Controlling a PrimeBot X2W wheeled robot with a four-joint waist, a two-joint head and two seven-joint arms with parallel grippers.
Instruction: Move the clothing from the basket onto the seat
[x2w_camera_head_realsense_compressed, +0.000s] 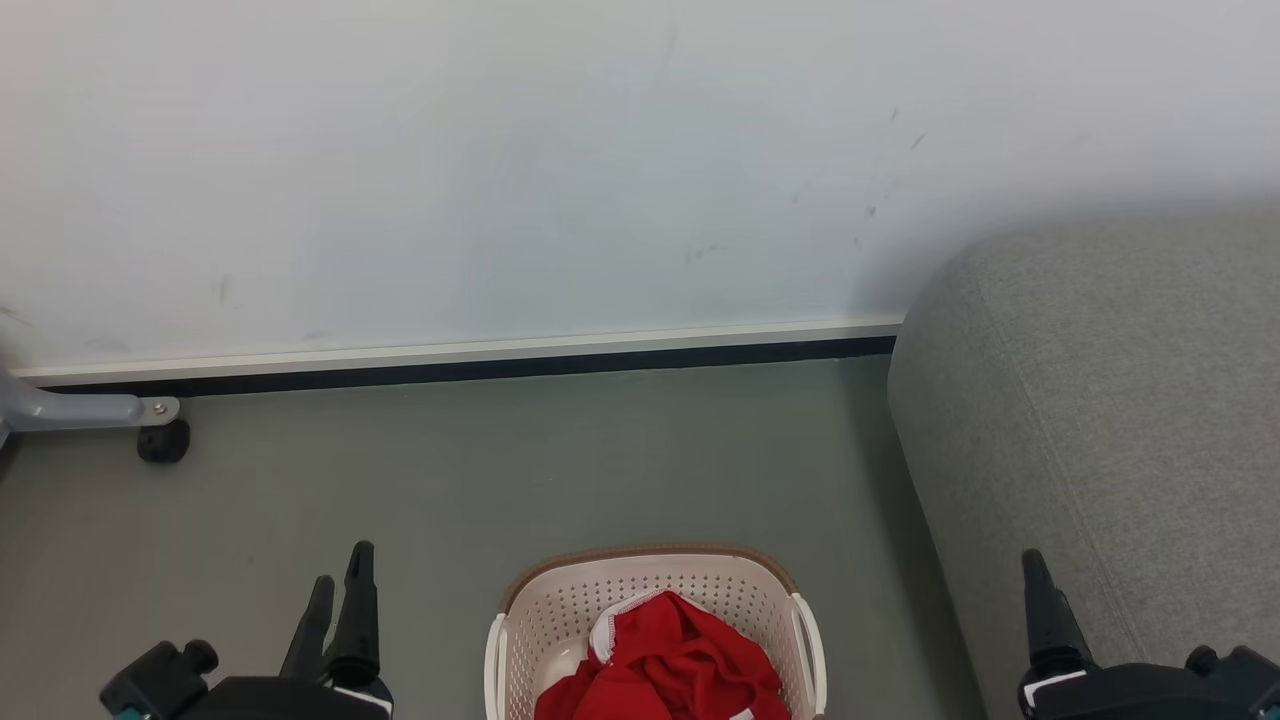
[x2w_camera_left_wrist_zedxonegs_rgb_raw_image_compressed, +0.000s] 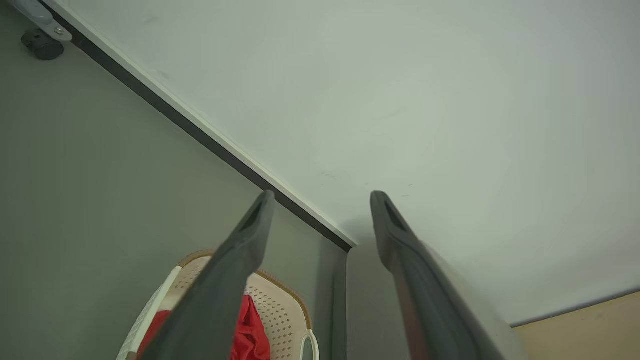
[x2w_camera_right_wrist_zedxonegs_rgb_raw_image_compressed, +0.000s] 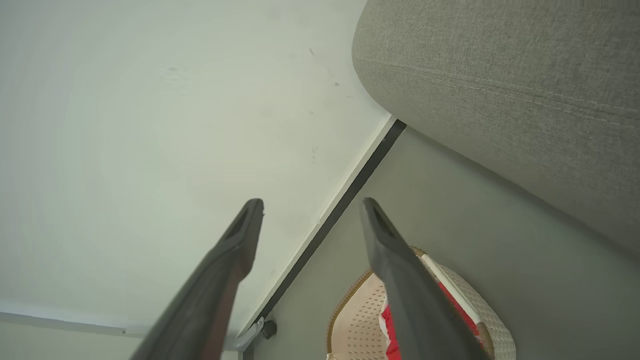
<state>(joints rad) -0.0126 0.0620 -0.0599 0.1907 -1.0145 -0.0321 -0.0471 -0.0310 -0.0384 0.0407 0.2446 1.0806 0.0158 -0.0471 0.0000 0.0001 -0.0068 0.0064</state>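
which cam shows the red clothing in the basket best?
Head view: the clothing lies heaped in the basket, unobstructed, cropped only by the bottom edge. Left wrist view: a red patch partly behind the left gripper. Right wrist view: red slivers behind the right gripper.

1. A pale off-white wall (x2w_camera_head_realsense_compressed: 500, 150) rises above the skirting (x2w_camera_head_realsense_compressed: 450, 358), a white strip with a dark band under it
2. Faint scuff marks (x2w_camera_head_realsense_compressed: 868, 212) dot the wall above the skirting's right end
3. A dull grey-green floor (x2w_camera_head_realsense_compressed: 500, 470) spreads below the skirting, evenly lit
4. A grey metal leg (x2w_camera_head_realsense_compressed: 80, 410) with a black castor (x2w_camera_head_realsense_compressed: 163, 441) stands just below the skirting's left end
5. A light-grey sofa (x2w_camera_head_realsense_compressed: 1100, 400) cuts off the skirting's right end, with soft shadow on the wall there
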